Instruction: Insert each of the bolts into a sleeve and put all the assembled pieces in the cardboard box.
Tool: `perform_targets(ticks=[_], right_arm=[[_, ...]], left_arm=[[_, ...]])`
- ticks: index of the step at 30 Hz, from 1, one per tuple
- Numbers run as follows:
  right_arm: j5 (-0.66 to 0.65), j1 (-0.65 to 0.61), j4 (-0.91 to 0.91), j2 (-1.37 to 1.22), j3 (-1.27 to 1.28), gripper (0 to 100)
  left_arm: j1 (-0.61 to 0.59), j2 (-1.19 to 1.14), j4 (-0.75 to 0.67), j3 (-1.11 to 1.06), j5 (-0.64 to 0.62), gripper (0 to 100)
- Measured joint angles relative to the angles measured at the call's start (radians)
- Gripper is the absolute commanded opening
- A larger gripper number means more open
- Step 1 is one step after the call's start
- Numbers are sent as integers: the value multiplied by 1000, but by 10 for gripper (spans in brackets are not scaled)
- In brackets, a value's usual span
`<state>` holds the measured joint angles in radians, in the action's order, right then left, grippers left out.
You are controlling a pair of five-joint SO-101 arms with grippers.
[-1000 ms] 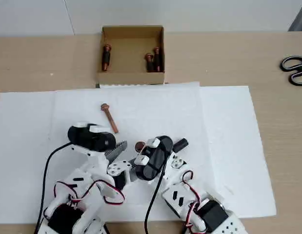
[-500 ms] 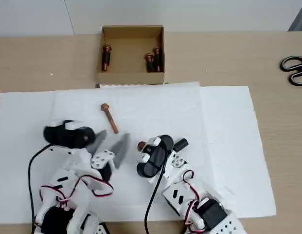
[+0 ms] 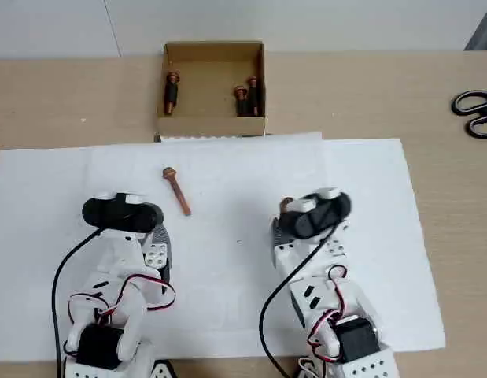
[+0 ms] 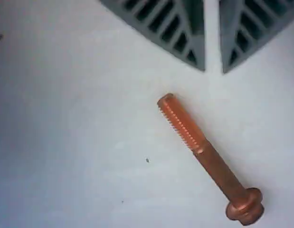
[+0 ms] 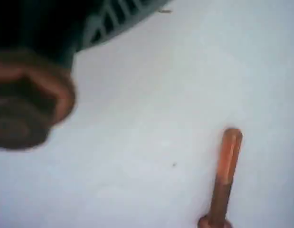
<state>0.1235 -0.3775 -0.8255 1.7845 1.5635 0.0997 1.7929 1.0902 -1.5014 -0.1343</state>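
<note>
Both arms are built of white plastic links around black servo blocks. The left arm (image 3: 117,264) and the right arm (image 3: 318,295) each trail a black cable and looped red-and-white wires. The left end effector (image 4: 212,69) has grey fingers (image 4: 173,28) ribbed with slots.

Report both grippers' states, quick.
Left gripper: open a little, empty, near the loose bolt.
Right gripper: shut on a sleeved bolt.

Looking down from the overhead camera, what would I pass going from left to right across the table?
Left arm → loose bolt → right arm with its held bolt → scissors.
</note>
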Motion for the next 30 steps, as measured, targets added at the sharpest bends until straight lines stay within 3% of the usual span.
perform_targets(ticks=[10, 30], right_arm=[[84, 18, -9, -341, -307, 2], [87, 40, 204, -1505, -1232, 2]], left_arm=[[-5, -2, -2, -114, 2, 6], [-6, 0, -6, -127, 11, 6]])
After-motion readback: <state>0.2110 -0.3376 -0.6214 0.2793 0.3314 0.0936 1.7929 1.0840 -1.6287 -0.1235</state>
